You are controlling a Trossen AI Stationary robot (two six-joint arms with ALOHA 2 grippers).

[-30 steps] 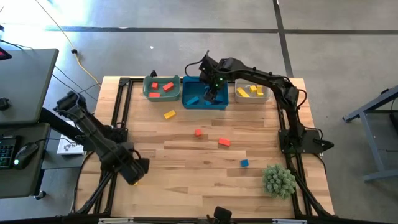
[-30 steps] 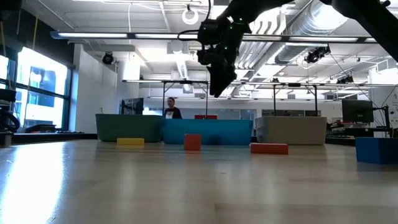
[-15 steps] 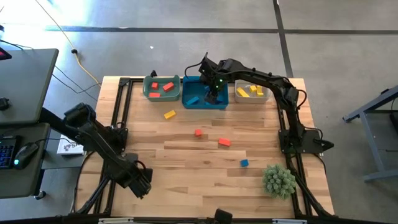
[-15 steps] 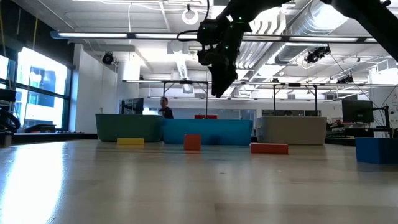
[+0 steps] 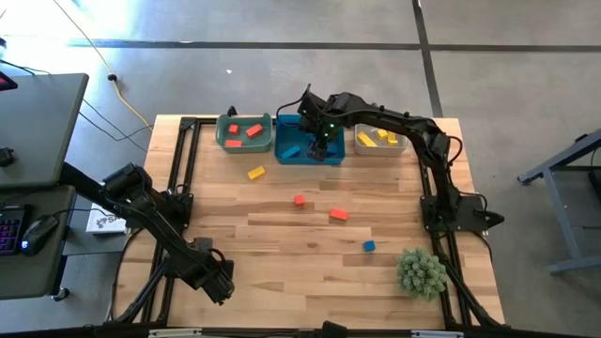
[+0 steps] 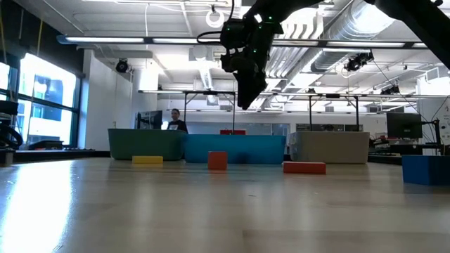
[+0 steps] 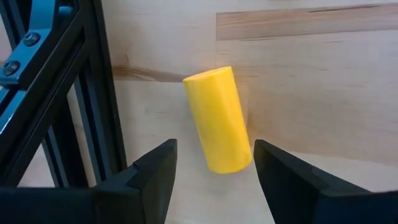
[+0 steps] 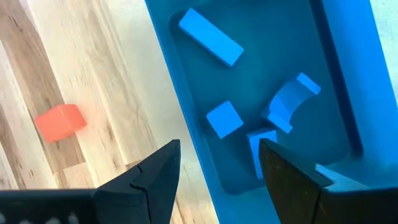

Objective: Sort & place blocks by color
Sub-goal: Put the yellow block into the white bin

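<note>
Left pincer moved nearer table's front, open over yellow block, right pincer open above blue bin

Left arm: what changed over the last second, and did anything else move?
The left hand swung toward the table's near left edge and now hangs open over a yellow cylinder block. Nothing gripped or released. The right hand stayed open above the blue bin; loose blocks unchanged.

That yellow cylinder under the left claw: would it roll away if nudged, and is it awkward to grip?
The yellow cylinder lies on its side on the table, so a sideways nudge would probably roll it. It looks rigid and smooth, so it might slip. The left claw hangs open astride it, fingers facing its curved sides.
</note>
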